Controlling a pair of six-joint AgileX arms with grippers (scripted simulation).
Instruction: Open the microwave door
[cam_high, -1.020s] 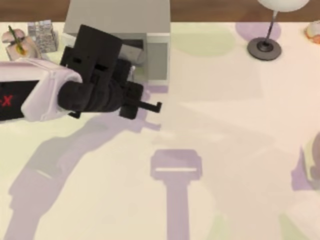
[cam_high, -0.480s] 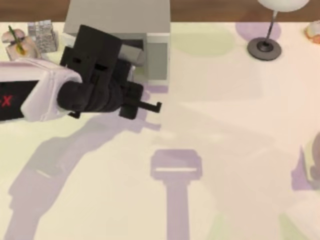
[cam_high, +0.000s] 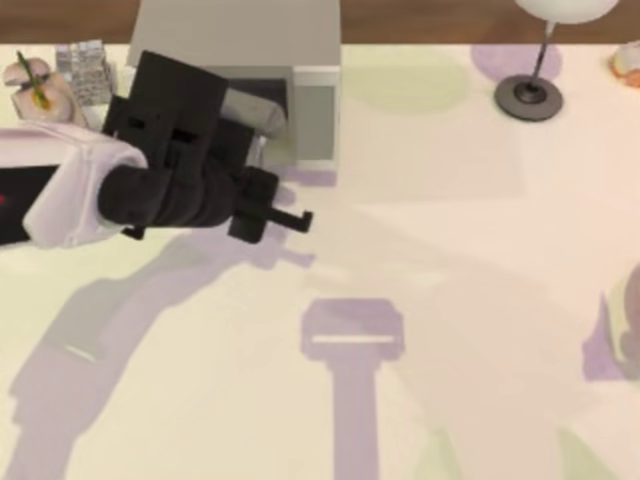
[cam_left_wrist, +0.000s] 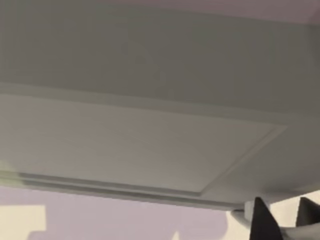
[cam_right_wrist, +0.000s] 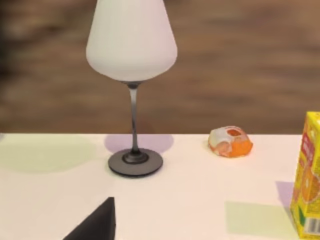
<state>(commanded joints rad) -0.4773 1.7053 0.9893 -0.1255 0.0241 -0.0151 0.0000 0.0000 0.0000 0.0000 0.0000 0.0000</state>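
At the far left of the table (cam_high: 470, 300) sit a small flower ornament (cam_high: 35, 85) and a silvery patterned box (cam_high: 82, 65), both just beside the microwave (cam_high: 235, 30), which stands at the far edge, left of centre. The left arm reaches in from the left, its black wrist covering most of the microwave's front. The microwave door (cam_high: 255, 105) stands swung partly outward, its grey panel angled away from the light frame, with the control panel (cam_high: 318, 115) to its right. The left gripper (cam_high: 285, 212) is at the door's near edge; I cannot tell whether its fingers are apart or closed on anything. In the left wrist view the door's (cam_left_wrist: 135, 145) framed window fills the picture. Further right, at the far edge, stands a wine glass (cam_high: 530, 95) on a dark round base, then an orange wrapped item (cam_high: 625, 62). The right arm is parked at the right; its wrist view shows a yellow juice carton (cam_right_wrist: 307, 195).
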